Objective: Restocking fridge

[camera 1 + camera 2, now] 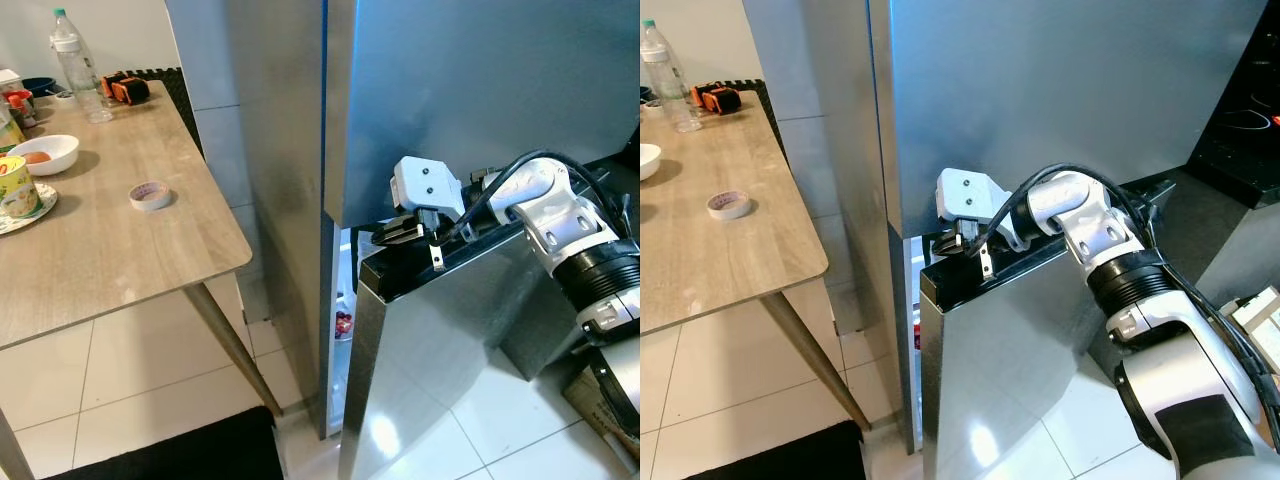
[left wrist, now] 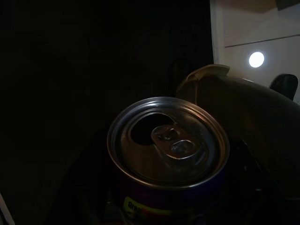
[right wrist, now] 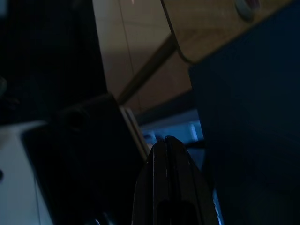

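1. I see a wooden counter [image 1: 120,225] filling the left side of the left eye view, on slanted legs.
2. A roll of tape [image 1: 151,195] lies flat near the counter's middle.
3. A white bowl [image 1: 45,154] holding something orange sits at the left edge, beside a yellow-green cup [image 1: 17,187] on a plate.
4. A clear plastic bottle [image 1: 76,66] stands upright at the upper left, with an orange-and-black object [image 1: 125,89] just beside it.
5. A black mat [image 1: 180,452] lies on the white tiled floor [image 1: 140,370] at the bottom.
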Robot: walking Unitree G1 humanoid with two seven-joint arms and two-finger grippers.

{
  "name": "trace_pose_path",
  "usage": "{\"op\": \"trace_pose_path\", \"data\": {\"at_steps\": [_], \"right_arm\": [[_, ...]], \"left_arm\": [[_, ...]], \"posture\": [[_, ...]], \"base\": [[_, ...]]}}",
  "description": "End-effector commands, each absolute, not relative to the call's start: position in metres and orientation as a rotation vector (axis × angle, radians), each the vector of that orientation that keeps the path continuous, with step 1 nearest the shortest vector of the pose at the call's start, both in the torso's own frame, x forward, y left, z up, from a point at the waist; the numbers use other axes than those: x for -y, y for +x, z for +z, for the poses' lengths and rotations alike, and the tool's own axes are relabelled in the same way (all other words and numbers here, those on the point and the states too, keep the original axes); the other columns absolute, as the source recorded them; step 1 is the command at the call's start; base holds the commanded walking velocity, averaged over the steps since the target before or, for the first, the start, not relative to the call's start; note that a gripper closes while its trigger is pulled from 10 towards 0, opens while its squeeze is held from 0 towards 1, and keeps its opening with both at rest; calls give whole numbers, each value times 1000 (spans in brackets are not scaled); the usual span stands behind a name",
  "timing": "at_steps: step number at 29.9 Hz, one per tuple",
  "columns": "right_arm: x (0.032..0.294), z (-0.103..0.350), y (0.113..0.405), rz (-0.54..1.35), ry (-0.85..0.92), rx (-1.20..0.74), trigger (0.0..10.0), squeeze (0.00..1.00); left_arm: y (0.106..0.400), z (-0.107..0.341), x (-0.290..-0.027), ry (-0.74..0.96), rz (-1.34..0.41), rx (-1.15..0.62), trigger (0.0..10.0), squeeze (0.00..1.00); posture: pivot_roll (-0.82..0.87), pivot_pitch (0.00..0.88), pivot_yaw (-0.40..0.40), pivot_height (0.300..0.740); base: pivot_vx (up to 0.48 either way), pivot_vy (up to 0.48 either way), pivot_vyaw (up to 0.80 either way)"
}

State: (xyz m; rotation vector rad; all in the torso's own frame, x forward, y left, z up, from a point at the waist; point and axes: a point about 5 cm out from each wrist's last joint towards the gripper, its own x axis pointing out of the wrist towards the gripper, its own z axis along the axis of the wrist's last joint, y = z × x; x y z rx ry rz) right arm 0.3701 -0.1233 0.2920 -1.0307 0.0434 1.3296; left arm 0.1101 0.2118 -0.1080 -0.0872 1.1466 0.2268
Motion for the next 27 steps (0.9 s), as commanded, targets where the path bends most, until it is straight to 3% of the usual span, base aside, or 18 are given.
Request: {"op": "trace_pose_path", "data": {"at_steps": [1,8,14,27], "right_arm": [[125,291,371,1330,-1079,-75,10000,0],[137,292,367,1378,-1185,-148,10000,0],[166,288,361,1428,-1294,-351,10000,0],[224,294,357,1285,-1372,-634,10000,0]], "left_arm": [[105,-110,-208,-91,219,-1169,10000,0],[104,-111,-206,-94,217,-1170,10000,0],[104,-111,-205,-97,217,-1172,10000,0],[104,-111,-203,-98,215,-1172,10000,0]], "posture": [[-114,36,-33,740],[-114,36,-33,740],[-118,39,-42,740],[-122,39,-44,740]], "base": [[0,0,0],[0,0,0],[0,0,0],[0,0,0]]}}
